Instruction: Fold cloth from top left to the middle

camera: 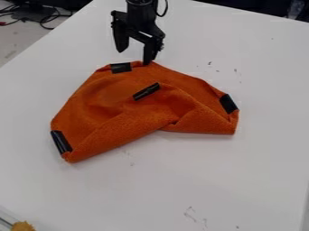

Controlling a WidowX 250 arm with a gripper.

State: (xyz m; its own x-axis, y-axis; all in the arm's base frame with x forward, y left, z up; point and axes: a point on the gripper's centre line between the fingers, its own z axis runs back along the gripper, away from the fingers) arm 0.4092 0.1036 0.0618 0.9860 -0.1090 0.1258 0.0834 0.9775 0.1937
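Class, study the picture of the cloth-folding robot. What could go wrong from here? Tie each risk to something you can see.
The gripper is open, with one fingertip at the top edge of the orange cloth and the other beyond it, so closing might catch little or nothing.

The cloth's lower edge is already folded up, with a black strip near the middle; a pull from the top could drag that fold loose.

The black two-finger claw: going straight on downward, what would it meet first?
The claw would likely meet the folded orange fabric cloth first, at its top edge near a black strip; depth is unclear.
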